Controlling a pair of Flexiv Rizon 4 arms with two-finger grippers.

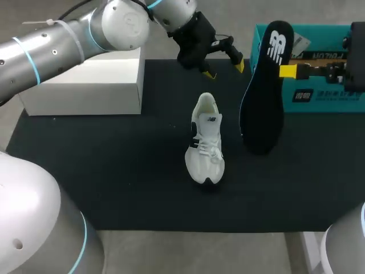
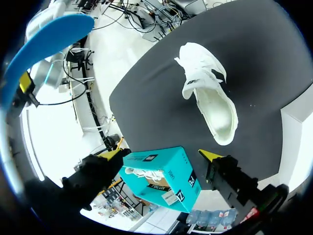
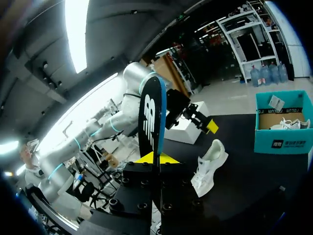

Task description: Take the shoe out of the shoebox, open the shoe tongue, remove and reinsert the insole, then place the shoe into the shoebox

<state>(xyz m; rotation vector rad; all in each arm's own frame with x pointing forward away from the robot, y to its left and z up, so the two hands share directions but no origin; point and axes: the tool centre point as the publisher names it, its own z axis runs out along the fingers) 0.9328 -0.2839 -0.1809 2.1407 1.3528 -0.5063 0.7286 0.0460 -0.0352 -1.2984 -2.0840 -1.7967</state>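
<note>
The white shoe [image 1: 205,140] lies on the black mat [image 1: 114,171], toe toward the front edge, with its opening [image 2: 220,117] empty. My right gripper [image 1: 287,71] is shut on the black insole [image 1: 265,97], holding it on edge above the mat to the right of the shoe. In the right wrist view the insole [image 3: 151,115] stands upright between the yellow tips of the right gripper [image 3: 157,157]. My left gripper [image 1: 224,69] hangs open above the mat behind the shoe's heel, holding nothing. In its own view the left gripper [image 2: 162,155] frames the teal shoebox [image 2: 161,178].
The teal shoebox [image 1: 319,85] stands at the back right with something white inside [image 3: 288,125]. A white box [image 1: 85,80] sits at the back left of the mat. The insole's blue underside [image 2: 44,49] shows in the left wrist view.
</note>
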